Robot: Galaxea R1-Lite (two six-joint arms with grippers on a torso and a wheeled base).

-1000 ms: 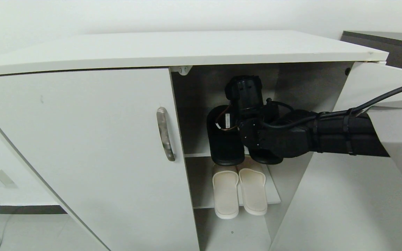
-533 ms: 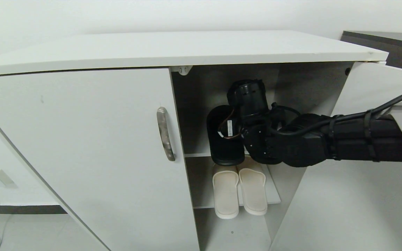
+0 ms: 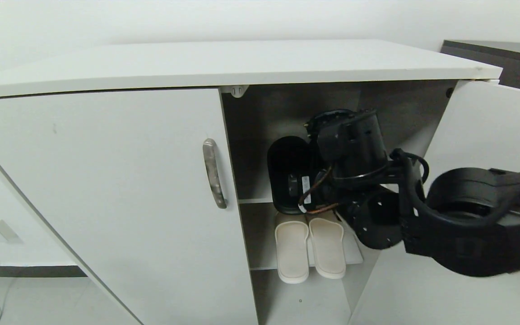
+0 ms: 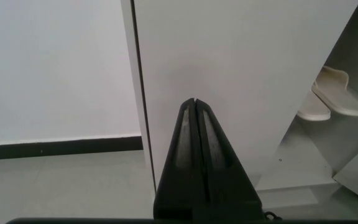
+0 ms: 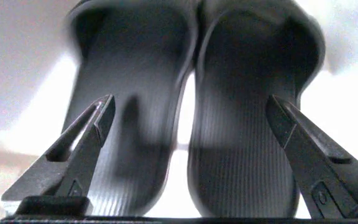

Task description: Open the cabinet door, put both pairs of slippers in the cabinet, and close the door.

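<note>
Right hand (image 5: 190,102) is spread wide open, with the black slippers (image 5: 129,74) right in front of it on the upper shelf and the white slippers (image 3: 291,248) one shelf below. Left hand (image 4: 194,102) is pinched closed, cabinet (image 4: 229,56) just ahead.

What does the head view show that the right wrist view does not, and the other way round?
Head view: the white cabinet, its left door shut with a metal handle, its right door swung open, and cream slippers side by side on the lower shelf.
Right wrist view: the right gripper with its fingers spread wide, and the ridged surface of the dark pair close up.
Both: the black slippers lying side by side on the upper shelf.
</note>
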